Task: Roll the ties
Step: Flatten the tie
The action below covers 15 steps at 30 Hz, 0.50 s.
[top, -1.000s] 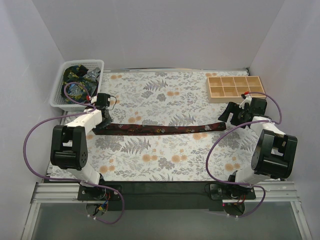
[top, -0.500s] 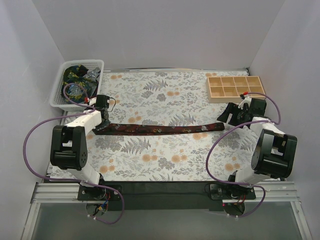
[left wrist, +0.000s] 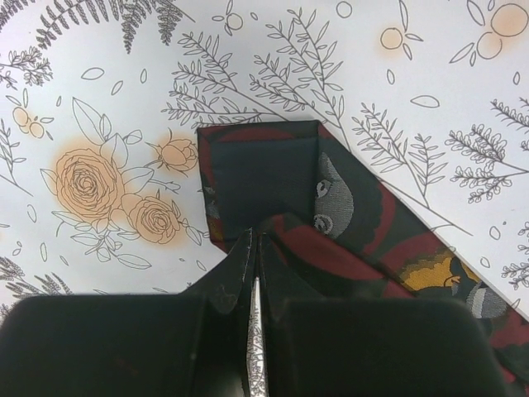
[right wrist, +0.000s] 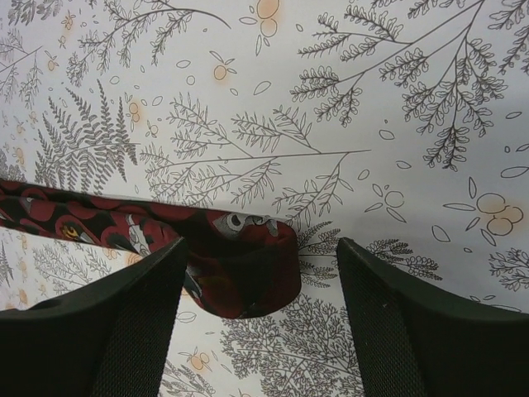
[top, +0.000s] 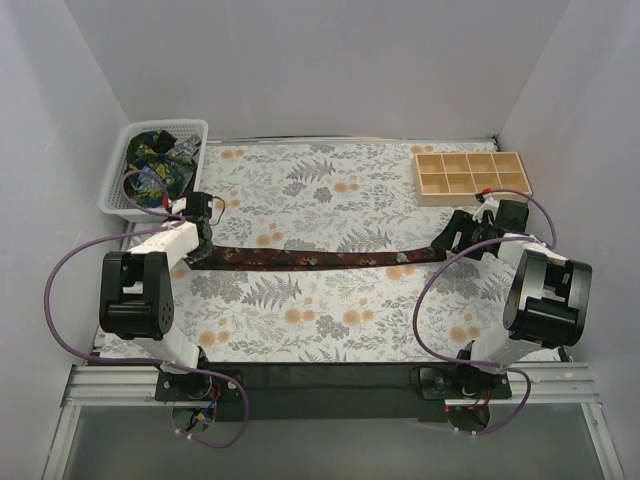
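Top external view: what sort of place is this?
Probably a lab recording booth: plain white walls box in a floral-clothed table, with two robot arms bolted at its edge and a basket of ties.

Maroon tie (top: pixel 320 261): laid flat on the table (top: pixel 330 190) as one long, slightly bowed strip running left to right. Dark ground with red shapes and small pale and yellow bird motifs. Left end (left wrist: pixel 264 178): folded over, plain dark lining facing up. Right end (right wrist: pixel 244 269): turned in a rounded fold. Remaining ties (top: pixel 152 160): crumpled heap in the white basket (top: pixel 165 124) at far left, dark with blue, green and yellow prints
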{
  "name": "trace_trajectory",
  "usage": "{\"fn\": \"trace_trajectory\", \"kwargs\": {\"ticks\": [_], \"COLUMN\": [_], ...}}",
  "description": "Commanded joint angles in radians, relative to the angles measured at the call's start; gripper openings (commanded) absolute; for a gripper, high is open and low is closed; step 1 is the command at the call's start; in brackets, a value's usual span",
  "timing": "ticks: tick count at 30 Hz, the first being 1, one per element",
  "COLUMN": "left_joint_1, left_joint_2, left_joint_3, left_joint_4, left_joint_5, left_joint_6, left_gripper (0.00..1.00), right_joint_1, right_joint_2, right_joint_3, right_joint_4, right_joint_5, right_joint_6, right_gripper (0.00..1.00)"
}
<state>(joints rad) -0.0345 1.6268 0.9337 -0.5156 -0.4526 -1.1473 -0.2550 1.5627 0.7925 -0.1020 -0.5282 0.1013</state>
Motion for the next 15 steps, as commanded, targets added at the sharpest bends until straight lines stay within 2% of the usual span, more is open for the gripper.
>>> {"fn": "trace_trajectory", "kwargs": {"ticks": [1, 5, 15], "left_joint_1": [0.016, 0.021, 0.021], "left_joint_2": [-0.018, -0.008, -0.010], "left_joint_3": [0.001, 0.005, 0.033], "left_joint_4": [0.020, 0.026, 0.037], "left_joint_5": [-0.029, -0.014, 0.012], "left_joint_6": [0.008, 0.008, 0.021], "left_gripper": [0.02, 0.04, 0.06], "right_joint_1": [-0.004, -0.004, -0.003], "right_joint_2": [0.014, 0.020, 0.048], "right_joint_3": [-0.006, -0.010, -0.015], "right_joint_4": [0.021, 0.022, 0.039], "right_joint_5": [-0.035, -0.030, -0.047], "right_joint_6": [-0.015, -0.020, -0.023], "right_gripper": [0.66, 0.64, 0.46]}}
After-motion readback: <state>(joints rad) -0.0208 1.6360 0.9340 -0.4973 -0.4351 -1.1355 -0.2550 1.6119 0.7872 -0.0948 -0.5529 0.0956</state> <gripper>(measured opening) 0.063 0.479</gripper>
